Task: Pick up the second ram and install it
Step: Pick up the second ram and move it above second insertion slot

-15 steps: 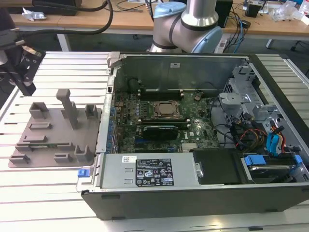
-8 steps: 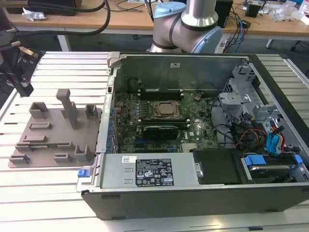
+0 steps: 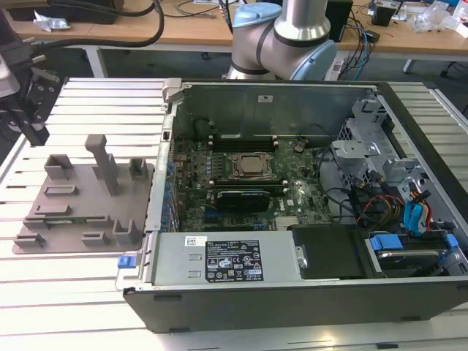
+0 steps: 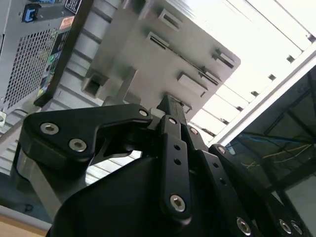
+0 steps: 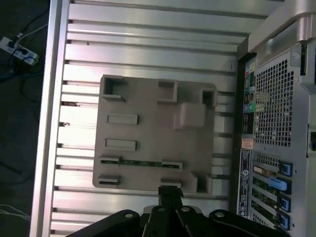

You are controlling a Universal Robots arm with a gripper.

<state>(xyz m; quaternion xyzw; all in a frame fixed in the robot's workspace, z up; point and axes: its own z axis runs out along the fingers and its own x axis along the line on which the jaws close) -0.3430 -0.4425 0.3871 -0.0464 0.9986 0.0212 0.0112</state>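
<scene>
Hovering gripper [image 5: 170, 189] over slatted table [image 5: 148, 29]; 2nd ram [image 5: 140, 162] on plate [image 5: 148, 118]; desks [image 3: 197, 31] behind.

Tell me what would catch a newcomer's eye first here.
The open computer case dominates the middle and the exterior view's right, motherboard exposed. At that view's left a grey plastic plate with upright blocks lies on the slatted table, the second ram standing on edge in it in the first wrist view. The gripper hangs above the plate, holding nothing.

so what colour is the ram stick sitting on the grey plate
Dull dark green. The ram stick shows best in the first wrist view.
</scene>
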